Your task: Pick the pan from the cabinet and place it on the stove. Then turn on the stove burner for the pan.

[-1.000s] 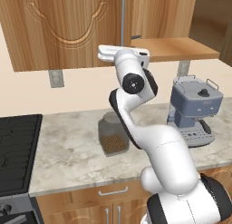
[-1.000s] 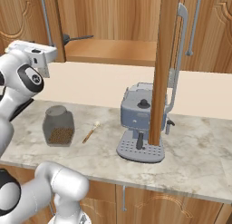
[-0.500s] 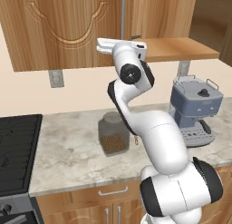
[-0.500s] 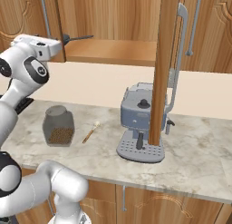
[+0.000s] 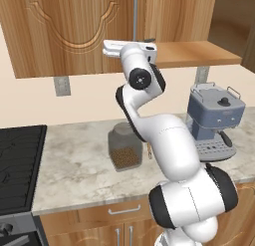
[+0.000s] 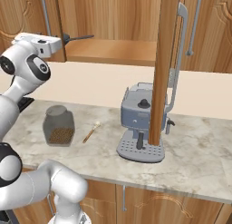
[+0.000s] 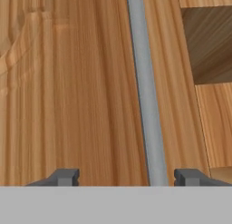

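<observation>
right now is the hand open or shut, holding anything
hand: open, holding nothing; its fingertips straddle the cabinet door's silver bar handle.

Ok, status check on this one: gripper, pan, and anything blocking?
Gripper open, fingers either side of the left cabinet door's silver bar handle. That door shut; right door swung open. Pan handle pokes out on the shelf, untouched.

cabinet: right door open | pan handle: on shelf
</observation>
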### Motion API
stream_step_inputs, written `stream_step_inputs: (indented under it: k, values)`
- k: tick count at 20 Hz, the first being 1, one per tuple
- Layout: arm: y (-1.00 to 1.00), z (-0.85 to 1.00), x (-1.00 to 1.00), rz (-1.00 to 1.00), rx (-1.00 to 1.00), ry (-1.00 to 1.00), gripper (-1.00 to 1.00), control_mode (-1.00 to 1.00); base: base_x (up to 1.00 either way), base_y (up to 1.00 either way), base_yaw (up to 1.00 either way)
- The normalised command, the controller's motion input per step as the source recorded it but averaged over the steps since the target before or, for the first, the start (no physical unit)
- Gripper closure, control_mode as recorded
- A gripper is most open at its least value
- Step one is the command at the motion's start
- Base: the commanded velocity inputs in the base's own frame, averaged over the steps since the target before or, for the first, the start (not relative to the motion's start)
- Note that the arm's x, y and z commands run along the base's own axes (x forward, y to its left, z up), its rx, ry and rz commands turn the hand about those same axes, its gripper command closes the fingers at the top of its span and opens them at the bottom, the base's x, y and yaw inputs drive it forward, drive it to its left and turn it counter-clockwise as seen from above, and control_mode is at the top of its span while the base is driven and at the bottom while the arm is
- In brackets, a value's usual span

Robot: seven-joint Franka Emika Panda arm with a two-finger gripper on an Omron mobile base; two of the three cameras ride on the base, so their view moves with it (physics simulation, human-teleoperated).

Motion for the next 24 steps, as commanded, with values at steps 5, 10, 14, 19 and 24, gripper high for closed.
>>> stream_step_inputs:
  k: [5, 10, 14, 19, 24]
  values:
    - [0.01, -0.01, 0.53, 0.03, 0.0, 0.0, 1.0, -1.0, 0.0, 0.0, 0.0]
    - [0.01, -0.04, 0.38, 0.03, -0.01, 0.04, 1.0, -1.0, 0.0, 0.0, 0.0]
    - [-0.07, -0.11, 0.01, 0.0, -0.01, 0.05, 1.0, -1.0, 0.0, 0.0, 0.0]
    - [-0.28, -0.06, 0.02, 0.0, 0.0, 0.02, 1.0, -1.0, 0.0, 0.0, 0.0]
    - [-0.17, -0.08, 0.01, 0.0, 0.0, 0.0, 1.0, -1.0, 0.0, 0.0, 0.0]
